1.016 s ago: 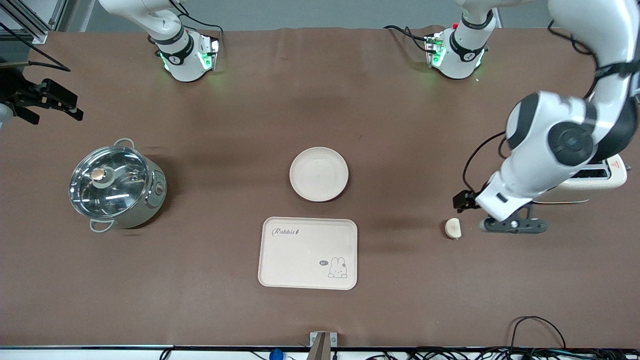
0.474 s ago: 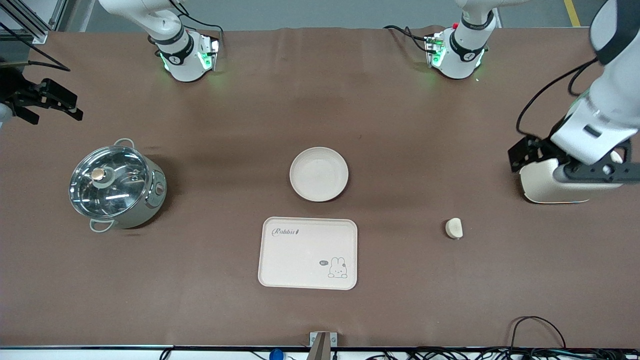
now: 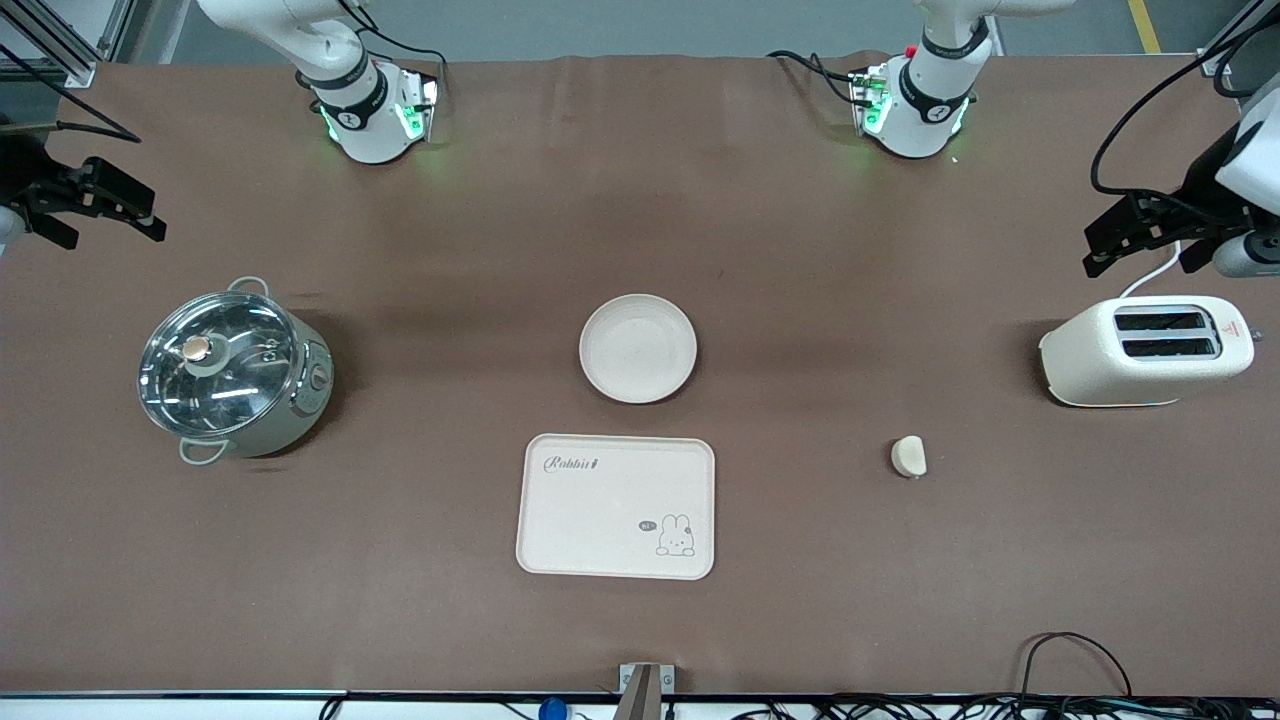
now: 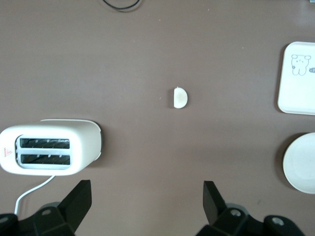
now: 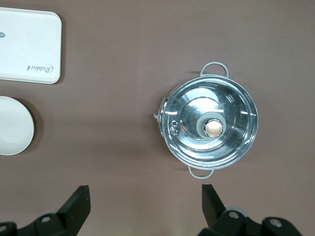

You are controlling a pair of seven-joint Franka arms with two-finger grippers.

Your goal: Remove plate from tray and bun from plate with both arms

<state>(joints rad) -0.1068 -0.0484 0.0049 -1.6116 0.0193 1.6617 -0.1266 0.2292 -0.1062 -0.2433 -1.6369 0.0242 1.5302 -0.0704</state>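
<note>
1. A brown mat covers the counter (image 3: 800,250); cables trail along its edge nearest the front camera.
2. Containers: one plate (image 3: 638,348) sits bare near the middle of the counter, nothing on it. One rectangular tray (image 3: 616,506) with a rabbit drawing lies just nearer the front camera than the plate, also bare, the two apart by a narrow strip of mat. One steel pot (image 3: 232,374) with a glass lid stands toward the right arm's end; what is inside cannot be told. One white toaster (image 3: 1146,351) stands toward the left arm's end, both slots dark.
3. Count: one plate, one tray, one pot, one toaster, one bun (image 3: 908,456), two arms.
4. The bun lies on the mat between the tray and the toaster, well apart from the plate. It is a half-round; in the front view its long axis runs roughly toward and away from the camera.
5. The left end effector (image 3: 1140,232) hangs above the counter by the toaster, fingers wide, holding nothing.
6. The right end effector (image 3: 95,205) hangs at the counter's edge near the pot, fingers wide, empty.
</note>
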